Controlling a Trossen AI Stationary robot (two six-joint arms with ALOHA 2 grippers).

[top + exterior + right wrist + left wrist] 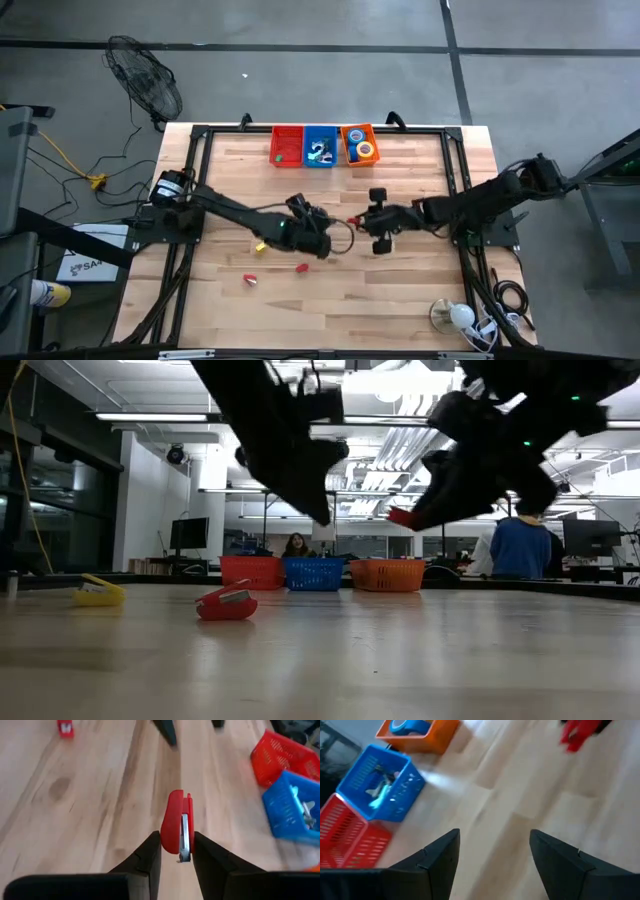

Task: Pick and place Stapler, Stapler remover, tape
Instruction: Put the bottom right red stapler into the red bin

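Observation:
My right gripper (pixel 177 837) is shut on a small red stapler (pixel 176 822) above the middle of the table (pixel 420 290); in the low view the stapler (pixel 405 518) hangs well above the tabletop. My left gripper (pixel 494 837) stands open just left of it (pixel 322 243), with nothing between its fingers. A yellow stapler (pixel 100 592) and a red one (pixel 227 603) rest on their bases on the table. At the far edge stand a red basket (pixel 286 145), a blue basket (pixel 320 147) and an orange basket (pixel 360 145), which holds blue tape (pixel 410 726). My right gripper pinches the red stapler between its two fingers at the end nearest the wrist (pixel 175 845). The fingers slant down and lie along the stapler, whose other end (pixel 175 797) sticks out past the fingertips. The stapler is lifted clear of the table.
Another small red thing (pixel 250 280) lies nearer the front edge, left of centre. Small pale things (pixel 320 152) lie in the blue basket. A lamp (pixel 450 315) sits at the near right corner. Bare wood stretches along the table's near side. People sit in the room beyond (pixel 520 545).

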